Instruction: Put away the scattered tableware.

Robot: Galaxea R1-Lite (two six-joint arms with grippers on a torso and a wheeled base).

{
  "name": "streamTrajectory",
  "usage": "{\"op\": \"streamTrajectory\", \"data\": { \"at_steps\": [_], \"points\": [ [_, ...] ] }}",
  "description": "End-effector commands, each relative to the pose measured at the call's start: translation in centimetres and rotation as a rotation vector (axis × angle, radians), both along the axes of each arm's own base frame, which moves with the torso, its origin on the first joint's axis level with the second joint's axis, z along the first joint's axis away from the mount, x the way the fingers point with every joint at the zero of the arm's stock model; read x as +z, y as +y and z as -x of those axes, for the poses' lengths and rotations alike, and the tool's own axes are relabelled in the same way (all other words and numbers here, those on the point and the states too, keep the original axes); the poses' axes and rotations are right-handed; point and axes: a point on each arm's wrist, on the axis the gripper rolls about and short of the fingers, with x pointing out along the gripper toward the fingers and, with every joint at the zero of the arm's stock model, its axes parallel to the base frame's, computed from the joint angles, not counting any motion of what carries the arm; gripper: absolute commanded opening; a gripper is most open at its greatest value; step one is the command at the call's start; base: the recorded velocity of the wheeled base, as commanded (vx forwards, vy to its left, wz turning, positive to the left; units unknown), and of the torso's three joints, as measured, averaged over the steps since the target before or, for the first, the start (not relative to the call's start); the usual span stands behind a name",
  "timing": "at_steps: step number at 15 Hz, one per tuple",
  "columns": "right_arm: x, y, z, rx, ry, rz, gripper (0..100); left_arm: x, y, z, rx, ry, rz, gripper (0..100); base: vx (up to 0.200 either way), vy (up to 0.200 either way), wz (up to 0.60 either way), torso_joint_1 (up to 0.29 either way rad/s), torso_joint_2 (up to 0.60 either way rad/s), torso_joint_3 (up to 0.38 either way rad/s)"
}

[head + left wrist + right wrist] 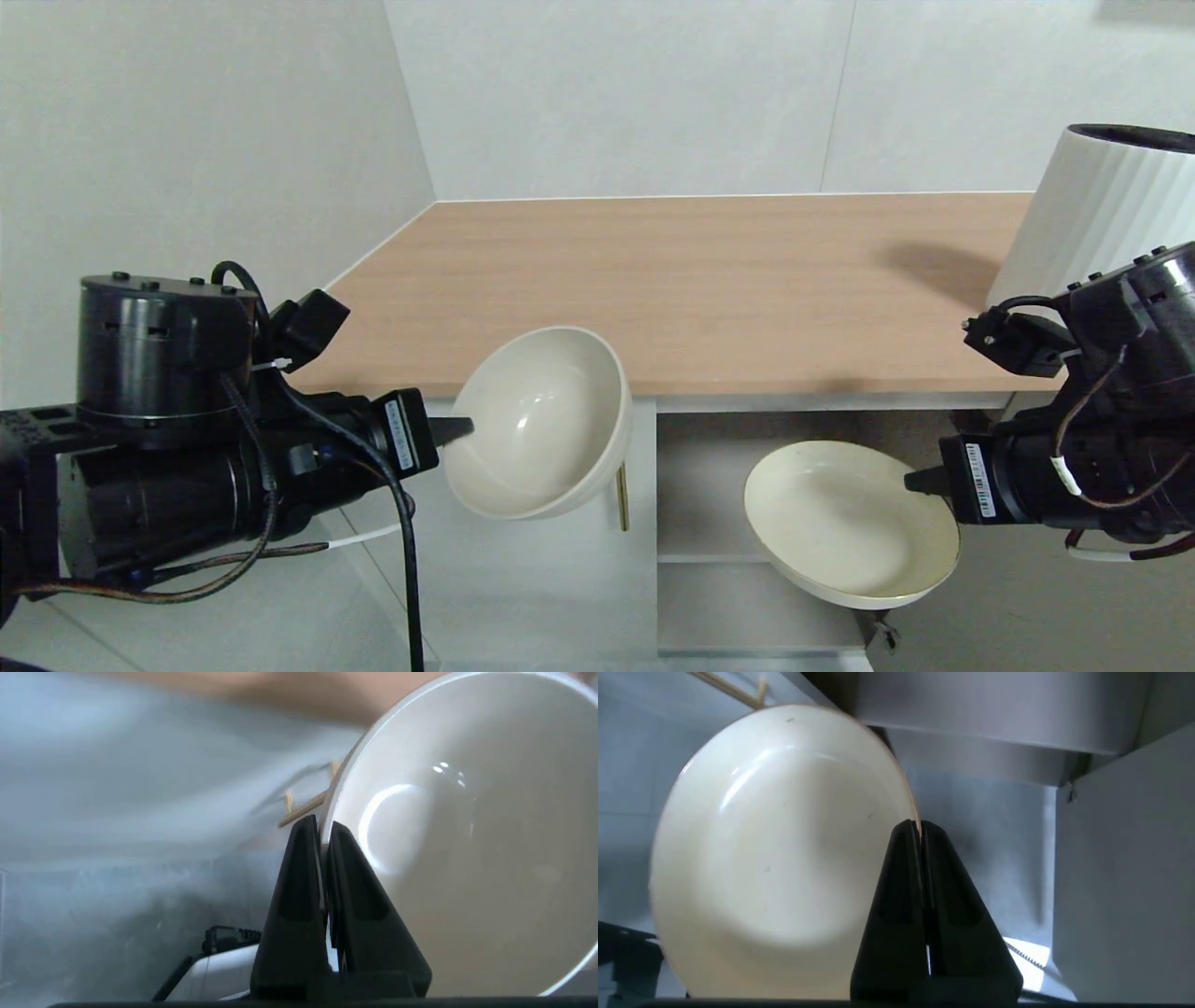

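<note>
My left gripper (464, 428) is shut on the rim of a deep cream bowl (541, 425), held tilted in the air in front of the counter edge. The left wrist view shows the black fingers (304, 868) pinching the bowl's (467, 849) rim. My right gripper (915, 481) is shut on the rim of a shallow cream plate (845, 523), held in front of the open cabinet (709, 485) below the counter. From the right wrist, the fingers (901, 873) clamp the plate's (775, 840) edge.
A wooden countertop (709, 280) runs along the white wall. A ribbed white container (1102, 210) stands at its right end. The closed left cabinet door has a thin brass handle (623, 499). Inside the open compartment sits a shelf (700, 558).
</note>
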Motion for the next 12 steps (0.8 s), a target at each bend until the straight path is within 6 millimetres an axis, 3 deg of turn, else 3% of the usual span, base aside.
{"op": "streamTrajectory", "data": {
  "at_steps": [1,10,12],
  "points": [
    [-0.23,0.09,-0.13,0.000,0.009,0.005,0,-0.05,-0.04,-0.01,-0.001,0.003,-0.001,0,0.000,0.000,0.00,-0.173,0.48,0.295],
    [-0.73,0.30,-0.48,0.000,0.027,0.016,0,-0.29,-0.36,0.09,-0.015,0.011,-0.005,0,0.000,0.000,0.00,-0.147,0.46,0.305],
    [-0.94,0.36,-0.66,-0.001,0.035,0.021,0,-0.29,-0.36,0.09,-0.015,0.011,-0.005,0,0.000,0.000,0.00,-0.044,0.19,0.144]
  ]
}}
